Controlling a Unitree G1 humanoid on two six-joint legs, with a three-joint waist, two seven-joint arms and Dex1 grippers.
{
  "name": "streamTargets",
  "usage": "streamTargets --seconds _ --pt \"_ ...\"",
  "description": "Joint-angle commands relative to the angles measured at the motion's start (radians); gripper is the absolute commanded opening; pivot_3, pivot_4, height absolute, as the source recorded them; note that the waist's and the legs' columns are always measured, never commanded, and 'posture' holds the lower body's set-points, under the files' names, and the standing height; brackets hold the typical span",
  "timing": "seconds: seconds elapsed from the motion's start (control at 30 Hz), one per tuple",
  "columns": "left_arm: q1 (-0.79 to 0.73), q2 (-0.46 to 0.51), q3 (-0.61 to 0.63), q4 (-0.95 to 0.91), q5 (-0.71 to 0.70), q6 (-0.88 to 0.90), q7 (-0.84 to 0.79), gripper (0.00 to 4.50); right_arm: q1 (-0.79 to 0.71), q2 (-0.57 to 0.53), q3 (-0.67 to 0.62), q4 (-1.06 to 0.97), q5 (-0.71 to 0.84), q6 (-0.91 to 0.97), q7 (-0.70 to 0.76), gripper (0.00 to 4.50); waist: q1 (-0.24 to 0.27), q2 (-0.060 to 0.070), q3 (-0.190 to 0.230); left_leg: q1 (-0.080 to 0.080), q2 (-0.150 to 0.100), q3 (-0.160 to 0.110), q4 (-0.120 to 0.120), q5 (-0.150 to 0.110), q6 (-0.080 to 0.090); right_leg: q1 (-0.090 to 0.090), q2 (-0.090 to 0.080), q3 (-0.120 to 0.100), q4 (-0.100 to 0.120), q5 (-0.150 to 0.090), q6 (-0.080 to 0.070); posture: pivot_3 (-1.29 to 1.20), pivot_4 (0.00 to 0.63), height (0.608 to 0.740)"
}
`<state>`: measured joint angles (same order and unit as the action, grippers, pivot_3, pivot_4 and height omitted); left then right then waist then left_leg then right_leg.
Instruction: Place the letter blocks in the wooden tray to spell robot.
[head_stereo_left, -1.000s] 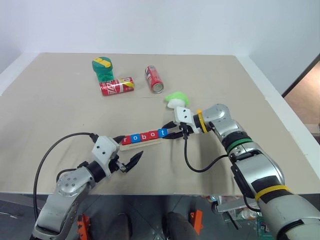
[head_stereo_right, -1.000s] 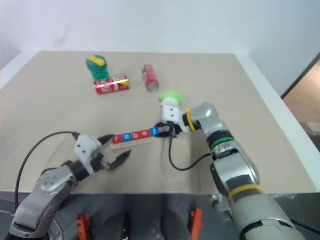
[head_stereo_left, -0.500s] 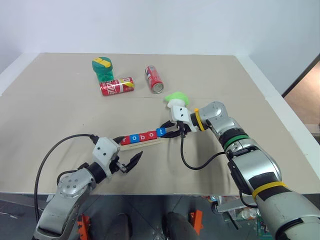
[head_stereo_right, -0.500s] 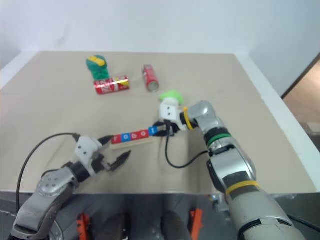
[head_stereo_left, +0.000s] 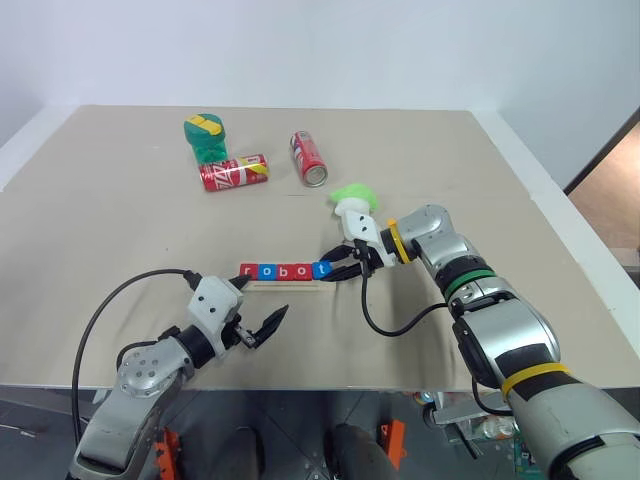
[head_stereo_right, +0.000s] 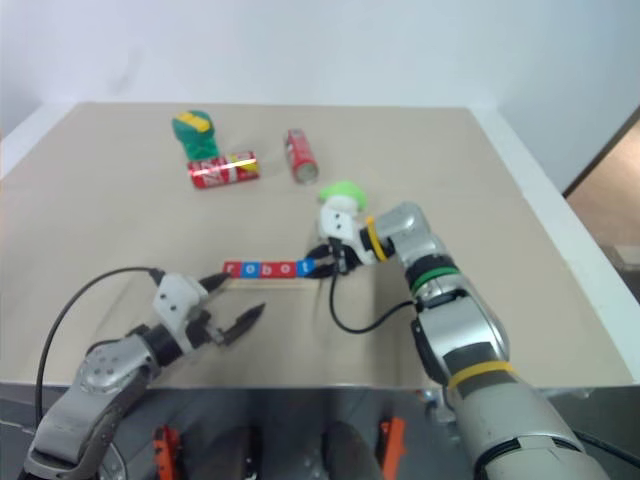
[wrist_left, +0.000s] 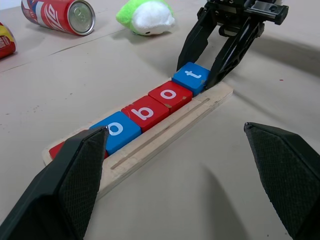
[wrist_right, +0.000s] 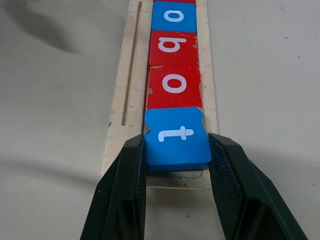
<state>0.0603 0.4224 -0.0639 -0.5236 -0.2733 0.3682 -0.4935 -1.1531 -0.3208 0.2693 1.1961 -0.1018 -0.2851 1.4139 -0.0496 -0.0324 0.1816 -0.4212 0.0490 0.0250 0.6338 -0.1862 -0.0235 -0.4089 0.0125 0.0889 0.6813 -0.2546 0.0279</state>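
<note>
Five letter blocks (head_stereo_left: 285, 271) sit in a row in the wooden tray (head_stereo_left: 288, 286) near the middle of the table and read r, o, b, o, t. My right gripper (head_stereo_left: 335, 270) is at the tray's right end, shut on the blue t block (wrist_right: 176, 137), one finger on each side of it. The red o (wrist_right: 174, 83), red b (wrist_right: 173, 46) and blue o (wrist_right: 173, 16) follow in line. My left gripper (head_stereo_left: 255, 318) hovers open in front of the tray's left end, holding nothing. One of its fingers (wrist_left: 75, 185) hides part of the r block.
Two red cans (head_stereo_left: 234, 172) (head_stereo_left: 308, 158) lie at the back beside a green container (head_stereo_left: 205, 137). A green and white plush toy (head_stereo_left: 354, 198) lies just behind my right gripper. The table's front edge runs close under my left gripper.
The tray with its blocks has swung from slanted to nearly level across the picture, its left end moving away from me. My right gripper turned with it, still gripping the t block.
</note>
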Motion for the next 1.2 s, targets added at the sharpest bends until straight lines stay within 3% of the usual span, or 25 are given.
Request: streamTargets --seconds 0.03,0.33,0.4,0.5,0.6,0.87,1.03,1.2 --pt "-0.01 0.009 0.001 -0.03 0.003 -0.019 -0.013 4.5 -0.007 -0.007 -0.014 -0.024 -0.001 0.058 0.016 1.7 0.0 0.0 0.0 0.0 0.0 0.0 0.0 0.0 0.0 0.0 0.0 0.0 0.0 0.0 0.0 0.0 0.15 0.74" --pt "-0.03 -0.01 0.006 -0.022 -0.039 0.001 -0.032 4.5 0.016 -0.014 -0.02 -0.077 0.011 0.163 0.047 1.7 0.0 0.0 0.0 0.0 0.0 0.0 0.0 0.0 0.0 0.0 0.0 0.0 0.0 0.0 0.0 0.0 0.15 0.74" --pt "-0.032 -0.01 0.008 -0.026 -0.051 0.007 -0.039 4.5 0.02 -0.015 -0.023 -0.088 0.014 0.178 0.048 2.71 0.0 0.0 0.0 0.0 0.0 0.0 0.0 0.0 0.0 0.0 0.0 0.0 0.0 0.0 0.0 0.0 0.15 0.74" --pt "-0.035 -0.008 0.008 -0.028 -0.059 0.014 -0.044 4.5 0.03 -0.018 -0.025 -0.112 0.018 0.203 0.048 3.88 0.0 0.0 0.0 0.0 0.0 0.0 0.0 0.0 0.0 0.0 0.0 0.0 0.0 0.0 0.0 0.0 0.15 0.74" --pt "-0.039 -0.004 0.007 -0.027 -0.06 0.016 -0.046 4.5 0.041 -0.021 -0.026 -0.135 0.019 0.217 0.042 4.32 0.0 0.0 0.0 0.0 0.0 0.0 0.0 0.0 0.0 0.0 0.0 -0.001 0.0 0.0 0.0 0.0 0.15 0.74" --pt "-0.005 0.009 0.078 -0.056 -0.147 0.028 -0.079 4.5 0.073 -0.067 -0.145 -0.306 0.135 0.418 -0.021 4.32 0.0 0.0 0.0 -0.001 0.0 0.0 0.0 0.0 0.0 -0.001 0.0 0.0 0.0 0.0 0.0 0.0 0.15 0.74" --pt "0.017 0.059 0.213 -0.022 -0.228 0.055 -0.098 4.5 0.288 -0.152 -0.3 -0.678 0.28 0.661 -0.142 4.32 0.008 0.0 0.0 -0.003 -0.002 -0.005 -0.001 0.0 -0.001 0.0 -0.001 -0.003 0.0 -0.004 0.001 0.0 0.15 0.74" --pt "-0.045 0.204 0.401 0.189 -0.175 0.038 -0.098 4.5 0.502 -0.264 -0.407 -0.851 0.33 0.644 -0.219 4.32 0.006 0.0 0.0 -0.003 -0.002 -0.007 -0.001 -0.001 -0.001 0.0 -0.001 -0.004 0.0 -0.009 0.007 0.0 0.15 0.74"
